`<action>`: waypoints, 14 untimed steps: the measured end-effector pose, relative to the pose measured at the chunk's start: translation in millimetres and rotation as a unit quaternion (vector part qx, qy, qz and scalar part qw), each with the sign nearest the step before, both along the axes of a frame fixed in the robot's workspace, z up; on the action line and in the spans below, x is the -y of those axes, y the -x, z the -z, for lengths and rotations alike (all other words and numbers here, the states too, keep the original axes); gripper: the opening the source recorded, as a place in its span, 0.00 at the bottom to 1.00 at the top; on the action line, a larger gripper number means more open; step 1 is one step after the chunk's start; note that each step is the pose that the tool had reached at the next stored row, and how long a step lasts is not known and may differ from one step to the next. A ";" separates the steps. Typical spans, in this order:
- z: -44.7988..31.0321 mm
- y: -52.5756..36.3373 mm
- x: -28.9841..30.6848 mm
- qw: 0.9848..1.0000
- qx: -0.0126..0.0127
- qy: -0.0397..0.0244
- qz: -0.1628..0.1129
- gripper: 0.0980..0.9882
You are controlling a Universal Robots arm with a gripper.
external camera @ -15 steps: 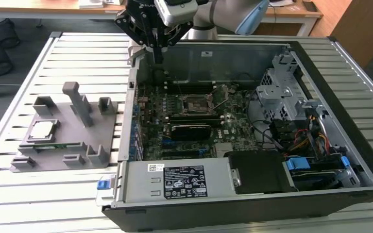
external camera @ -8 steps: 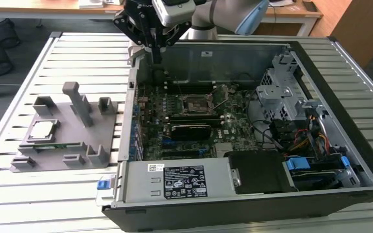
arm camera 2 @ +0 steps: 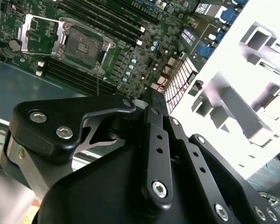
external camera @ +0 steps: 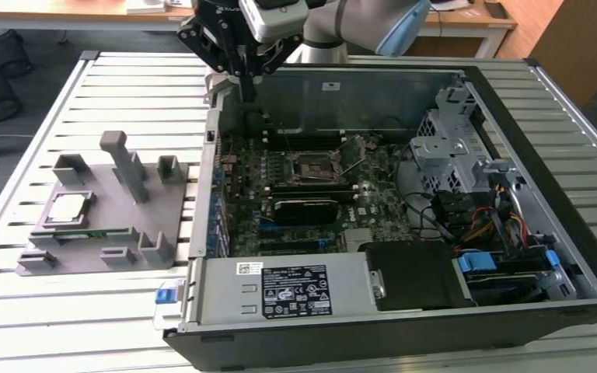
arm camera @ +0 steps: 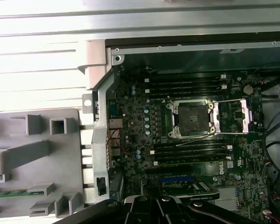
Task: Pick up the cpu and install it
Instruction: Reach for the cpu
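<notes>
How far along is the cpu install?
Done: the socket is open and empty. In hand: nothing. The gripper, shut, hangs over the inside of the case. Left: pickup and install. The cpu lies untouched in the grey fixture beside the case.

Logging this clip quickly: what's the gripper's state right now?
Gripper: shut, holding nothing; the cpu lies on the grey fixture.
</notes>
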State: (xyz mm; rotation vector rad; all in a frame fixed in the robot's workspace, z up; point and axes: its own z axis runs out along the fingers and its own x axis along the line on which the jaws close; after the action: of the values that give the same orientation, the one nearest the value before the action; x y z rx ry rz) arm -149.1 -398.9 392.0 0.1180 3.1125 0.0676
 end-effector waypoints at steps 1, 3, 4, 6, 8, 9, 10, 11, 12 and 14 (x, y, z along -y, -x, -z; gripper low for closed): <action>0.0 0.4 0.0 1.000 0.000 0.000 0.000 0.01; 0.1 1.1 0.0 1.000 0.000 0.000 0.000 0.01; 0.1 1.5 0.0 1.000 0.000 0.000 0.000 0.01; 0.2 2.3 0.0 1.000 0.000 0.000 0.000 0.01; 0.3 3.2 0.0 1.000 0.000 0.000 0.000 0.01; 0.3 3.6 0.0 1.000 0.000 0.000 0.000 0.01; 0.3 4.1 0.0 1.000 0.000 0.000 0.000 0.01; 0.3 4.7 0.0 1.000 0.000 0.000 0.000 0.01; 0.3 5.3 0.0 1.000 0.000 0.000 0.000 0.01; 0.4 6.4 0.0 1.000 0.000 0.000 0.000 0.01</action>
State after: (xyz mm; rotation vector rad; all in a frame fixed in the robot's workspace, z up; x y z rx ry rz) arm -155.5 -398.9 391.6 0.1181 3.1125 0.0676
